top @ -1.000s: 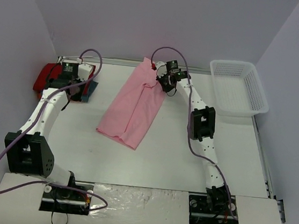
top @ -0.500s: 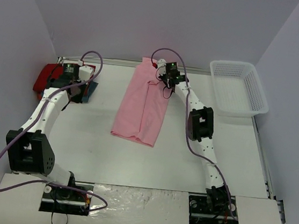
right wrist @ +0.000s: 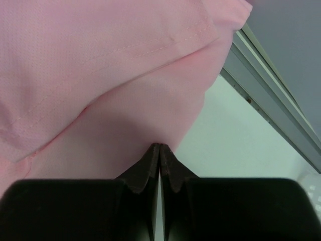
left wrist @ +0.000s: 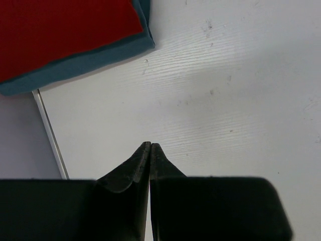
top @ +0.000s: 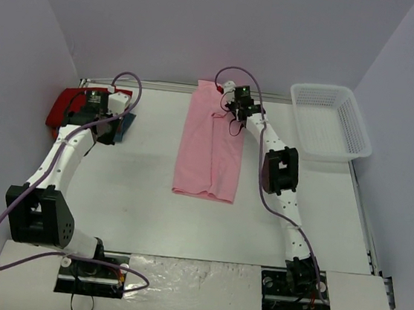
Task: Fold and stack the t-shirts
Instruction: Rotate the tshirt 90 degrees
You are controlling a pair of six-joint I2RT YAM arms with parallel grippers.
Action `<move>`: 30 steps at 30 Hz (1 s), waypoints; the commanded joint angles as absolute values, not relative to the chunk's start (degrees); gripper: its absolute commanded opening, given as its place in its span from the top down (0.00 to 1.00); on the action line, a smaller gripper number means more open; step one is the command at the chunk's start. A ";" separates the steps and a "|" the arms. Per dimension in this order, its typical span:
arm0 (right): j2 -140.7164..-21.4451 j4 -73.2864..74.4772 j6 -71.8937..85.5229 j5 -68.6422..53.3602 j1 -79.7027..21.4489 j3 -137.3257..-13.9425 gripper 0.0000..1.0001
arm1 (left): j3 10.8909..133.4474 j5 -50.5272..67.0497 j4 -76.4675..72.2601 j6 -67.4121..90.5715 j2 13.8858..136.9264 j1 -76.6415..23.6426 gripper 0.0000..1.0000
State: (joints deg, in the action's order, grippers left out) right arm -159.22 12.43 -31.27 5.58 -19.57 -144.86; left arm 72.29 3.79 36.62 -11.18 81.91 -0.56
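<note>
The light pink t-shirt lies as a long narrow strip down the middle of the table, its far end at the back edge. My right gripper is at that far end, shut on the pink cloth; in the right wrist view the shut tips pinch the shirt's edge. The folded red t-shirt lies on the teal-blue t-shirt at the far left. My left gripper is shut and empty beside that stack, over bare table, with the red and teal shirts ahead.
A white mesh basket stands at the far right corner. Purple walls close in the table on the left, back and right. A metal rail runs along the back edge, close to my right gripper.
The pink shirt's near end has swung to the right, so the strip now lies straight front to back. My right gripper has shifted slightly right with it. The left gripper has barely moved.
</note>
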 commanded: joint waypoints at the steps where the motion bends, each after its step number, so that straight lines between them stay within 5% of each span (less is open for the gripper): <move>1: -157.34 16.44 -31.99 7.82 -19.51 -143.10 0.99 | 72.68 6.15 36.39 -10.20 79.81 -0.26 0.98; 5: -146.10 7.92 -30.33 6.24 -19.60 -131.33 1.00 | 73.04 9.84 35.43 -10.81 77.62 -0.26 0.97; 9: -135.63 7.21 -28.74 4.40 -20.56 -127.19 1.00 | 73.47 10.72 35.07 -11.42 76.55 -0.61 0.76; 16: -119.20 8.95 -25.32 3.08 -22.67 -115.07 0.92 | 73.75 10.30 35.51 -16.25 74.27 -5.08 0.63; 24: -86.08 11.25 -30.23 -16.41 -17.33 -76.18 0.56 | 64.26 6.86 35.60 -26.98 69.70 -22.93 0.54; 30: -76.21 27.32 -32.25 -21.87 -12.22 -65.49 0.40 | 60.21 5.72 33.76 -29.70 70.48 -30.84 0.54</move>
State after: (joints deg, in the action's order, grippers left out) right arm -77.47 17.69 -30.41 -15.38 -12.03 -69.10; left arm 60.23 7.42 35.46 -26.55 70.85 -29.21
